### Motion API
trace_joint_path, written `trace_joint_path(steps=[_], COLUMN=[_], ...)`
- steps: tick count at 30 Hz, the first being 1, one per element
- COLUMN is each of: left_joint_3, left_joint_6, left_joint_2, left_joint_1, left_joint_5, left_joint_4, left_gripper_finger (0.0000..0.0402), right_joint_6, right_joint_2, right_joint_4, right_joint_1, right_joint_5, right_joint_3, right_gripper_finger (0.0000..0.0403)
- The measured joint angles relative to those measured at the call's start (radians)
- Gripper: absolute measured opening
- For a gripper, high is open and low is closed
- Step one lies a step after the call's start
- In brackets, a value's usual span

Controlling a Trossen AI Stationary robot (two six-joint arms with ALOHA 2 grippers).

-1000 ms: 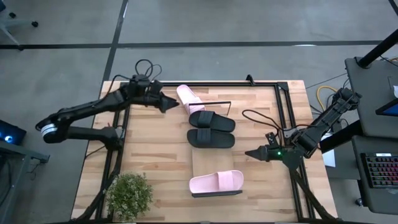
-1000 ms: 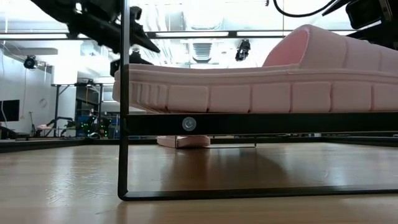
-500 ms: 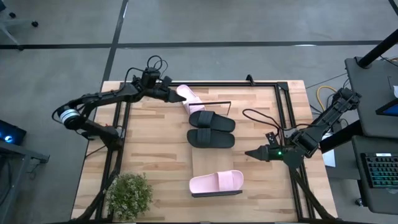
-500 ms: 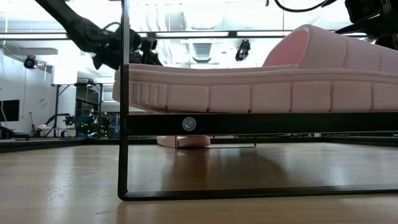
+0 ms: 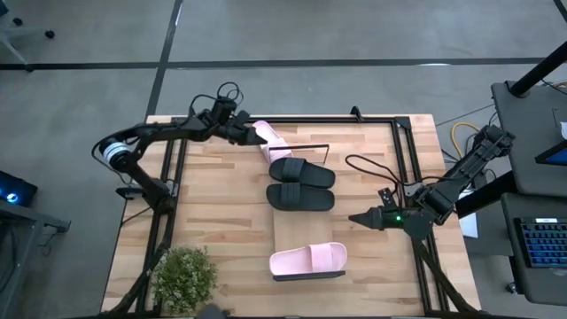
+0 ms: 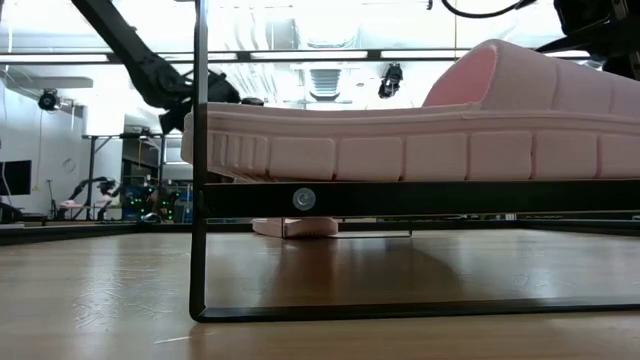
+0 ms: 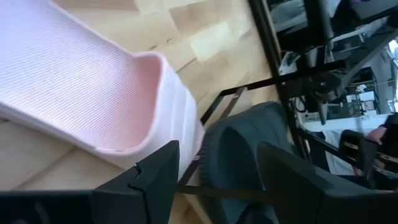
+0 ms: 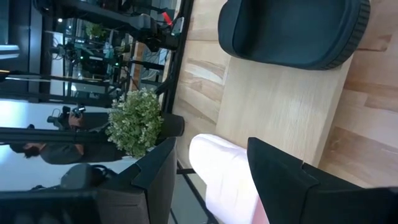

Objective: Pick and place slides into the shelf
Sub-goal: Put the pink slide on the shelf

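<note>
A pale pink slide (image 5: 268, 142) lies on the table at the far side, one end against the shelf's wire frame (image 5: 306, 146). Two black slides (image 5: 302, 172) (image 5: 301, 197) and a second pink slide (image 5: 308, 260) lie on the shelf board (image 5: 297, 229). My left gripper (image 5: 249, 134) is open at the far pink slide's left side; the left wrist view shows that slide (image 7: 81, 81) beside my gripper (image 7: 214, 180), not between the fingers. My right gripper (image 5: 357, 218) is open, right of the shelf; in the right wrist view (image 8: 211, 180) it looks over the near pink slide (image 8: 227, 177).
A potted plant (image 5: 184, 276) stands at the table's near left corner. Black frame rails (image 5: 409, 159) run along the table's far and right edges, with a cable (image 5: 363, 168) near the right rail. The low view shows the near pink slide (image 6: 420, 130) on the shelf's frame (image 6: 200, 200).
My left arm has swung round and its gripper has gone a little toward the table's far edge, up to the left side of the far pink slide. The slides lie where they were.
</note>
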Motion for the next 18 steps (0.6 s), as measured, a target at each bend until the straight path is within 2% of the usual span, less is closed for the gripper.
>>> trace_joint_path(steps=[18], left_joint_3=[0.04], left_joint_6=[0.035], left_joint_2=[0.102], left_joint_1=[0.029], left_joint_5=[-0.028], left_joint_4=[0.021], left_gripper_finger=[0.0201], right_joint_6=[0.02], right_joint_2=[0.0], right_joint_4=[0.003], right_joint_1=[-0.021], right_joint_5=[0.025], right_joint_3=[0.0], right_gripper_finger=[0.0187])
